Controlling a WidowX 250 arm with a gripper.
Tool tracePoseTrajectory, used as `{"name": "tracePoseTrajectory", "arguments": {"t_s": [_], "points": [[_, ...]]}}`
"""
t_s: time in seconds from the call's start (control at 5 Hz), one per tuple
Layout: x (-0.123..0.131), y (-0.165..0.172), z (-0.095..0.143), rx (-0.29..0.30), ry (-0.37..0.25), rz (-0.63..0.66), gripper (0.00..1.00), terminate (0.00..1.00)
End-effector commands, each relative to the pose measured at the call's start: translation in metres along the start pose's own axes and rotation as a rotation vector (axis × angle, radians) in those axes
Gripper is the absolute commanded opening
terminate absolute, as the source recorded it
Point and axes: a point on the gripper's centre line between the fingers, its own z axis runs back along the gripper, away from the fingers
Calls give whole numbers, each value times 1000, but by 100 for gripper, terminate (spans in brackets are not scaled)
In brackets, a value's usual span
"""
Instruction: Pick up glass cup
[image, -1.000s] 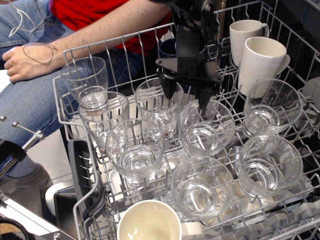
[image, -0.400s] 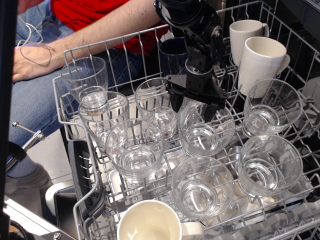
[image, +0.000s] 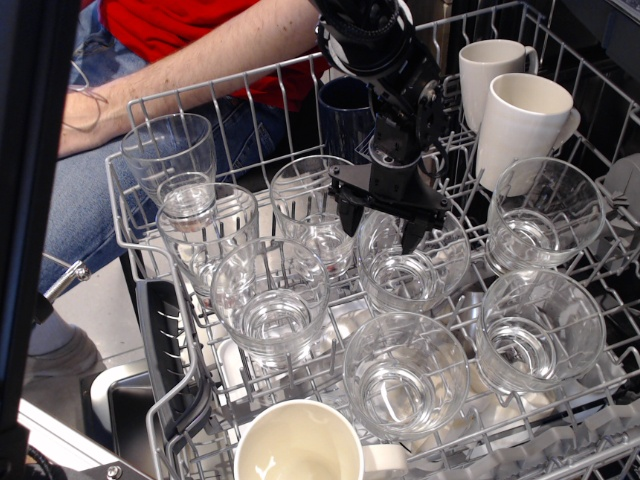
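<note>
- While the black gripper (image: 383, 222) hangs just above centre of the frame, its two fingers are spread apart and hold nothing; one finger (image: 348, 212) points down outside the far-left rim of a glass cup (image: 413, 258), the other (image: 414, 230) looks to dip inside its mouth.
- That glass cup stands mouth-up in the wire dish rack (image: 135, 118), in the middle of the frame, directly under and slightly toward the lower right of the fingertips.
- Its long axis runs roughly upright, tilted a little toward the camera, so the wall that counts is the far-left rim lying between the two fingers.
- From where I stand, the grip seems to turn on that rim sitting squarely in the gap; I cannot tell for certain how deep the inner finger reaches.
- A second tumbler (image: 314, 212) stands just beside the outer finger on the left, so room there looks tight.
- Two white mugs (image: 515, 110) at upper right and a dark blue cup (image: 348, 108) behind the arm are well clear of the reach.
</note>
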Motion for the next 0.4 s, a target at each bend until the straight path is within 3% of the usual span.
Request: {"name": "tracePoseTrajectory", "arguments": {"t_s": [0.0,0.2], "points": [[14,0,9,-4,-51,13,0,0],[14,1,11,-6,-48,7,0,0]]}}
